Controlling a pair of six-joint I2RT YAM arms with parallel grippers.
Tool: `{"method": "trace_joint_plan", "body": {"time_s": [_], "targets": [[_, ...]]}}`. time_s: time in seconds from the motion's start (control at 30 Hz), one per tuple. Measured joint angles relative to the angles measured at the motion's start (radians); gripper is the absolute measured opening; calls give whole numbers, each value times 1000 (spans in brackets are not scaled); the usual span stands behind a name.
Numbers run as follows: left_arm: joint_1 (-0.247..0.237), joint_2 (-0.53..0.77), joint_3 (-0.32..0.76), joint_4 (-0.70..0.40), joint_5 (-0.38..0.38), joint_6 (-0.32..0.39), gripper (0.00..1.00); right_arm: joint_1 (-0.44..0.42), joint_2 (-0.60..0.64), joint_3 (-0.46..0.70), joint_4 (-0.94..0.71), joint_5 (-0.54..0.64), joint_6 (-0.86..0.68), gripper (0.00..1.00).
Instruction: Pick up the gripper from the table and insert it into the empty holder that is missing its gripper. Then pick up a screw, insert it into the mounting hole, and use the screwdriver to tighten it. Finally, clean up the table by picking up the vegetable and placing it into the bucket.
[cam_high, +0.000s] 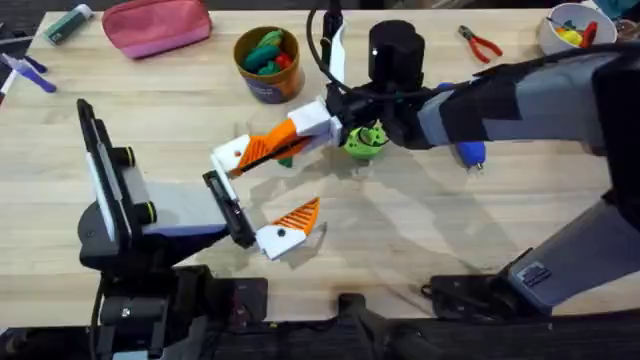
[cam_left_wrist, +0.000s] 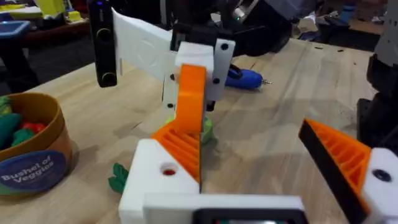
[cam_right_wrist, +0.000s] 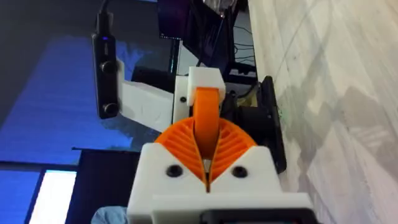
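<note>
My right gripper (cam_high: 288, 136) reaches across the middle and is shut on the gripper (cam_right_wrist: 208, 109), the orange wedge. The wedge rests against the holder (cam_high: 230, 157), the white block that forms the far finger of my left gripper (cam_high: 290, 178). How deep the wedge sits I cannot tell. My left gripper is wide open, and its near finger carries its own orange pad (cam_high: 300, 213). The vegetable (cam_high: 285, 160) lies under both grippers. The bucket (cam_high: 268, 62) stands at the back. The screwdriver (cam_high: 470, 152) peeks out from under the right arm. A screw is out of view.
A bright green disc (cam_high: 365, 140) sits right beside the right wrist. Red-handled pliers (cam_high: 482, 42) and a white bowl (cam_high: 570, 30) are at the back right. A pink pouch (cam_high: 155, 25) lies at the back left. The bucket holds toy vegetables.
</note>
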Motion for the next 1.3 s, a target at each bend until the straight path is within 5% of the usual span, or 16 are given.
{"method": "trace_joint_plan", "body": {"time_s": [1.2,1.23,1.3], "targets": [[3,0,0,0,-3,-1,986,17,0,2,-1,25,0,15],[3,0,0,0,-3,-1,985,17,0,2,-3,25,2,59],[3,0,0,-1,2,0,985,20,0,2,-4,34,0,343]]}}
